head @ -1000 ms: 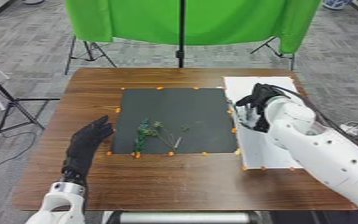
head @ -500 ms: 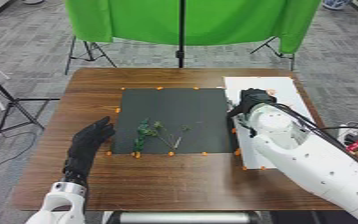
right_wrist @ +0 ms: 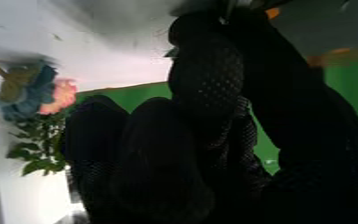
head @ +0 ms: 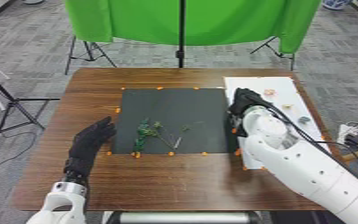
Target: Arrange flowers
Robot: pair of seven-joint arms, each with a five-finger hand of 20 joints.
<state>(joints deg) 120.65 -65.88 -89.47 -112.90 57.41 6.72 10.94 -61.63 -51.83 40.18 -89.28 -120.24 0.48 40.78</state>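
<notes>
Right hand (head: 246, 102) has shifted left since the earlier head frames: was over the white sheet, now at the dark mat's (head: 171, 104) right edge. Its forearm swung left too, so more of the sheet right of the mat is exposed, with three blooms in sight there. Left hand (head: 94, 134) hasn't moved.

Right hand state: closed, can't tell whether it's grasping something. Left hand: relaxed and open, fingers extended, just left of the mat, nothing in it.

Flowers, all relative to the mat:
- Pink flower (head: 270, 92): right of it, on the white sheet (head: 278, 81), farthest of the three from the robot.
- Yellowish flower (head: 287, 106): same side, next one nearer the robot.
- Blue-grey flower (head: 303, 119): same side, nearest the robot of the three and farthest out from the mat.
- Long green sprig (head: 142, 136): on the mat, near part, left of its middle.
- Leafy stem (head: 158, 125): on the mat, just right of the long sprig.
- Small green sprig (head: 186, 128): on the mat, farther right.
- Pale stick (head: 177, 143): on the mat, below the small sprig, toward the near edge.

Right wrist view also has green leaves (right_wrist: 42, 152) beside the pink and blue blooms.

Rest: orange markers (head: 159, 88) around the mat, brown table (head: 100, 82) under it, green cloth (head: 127, 20) beyond.
</notes>
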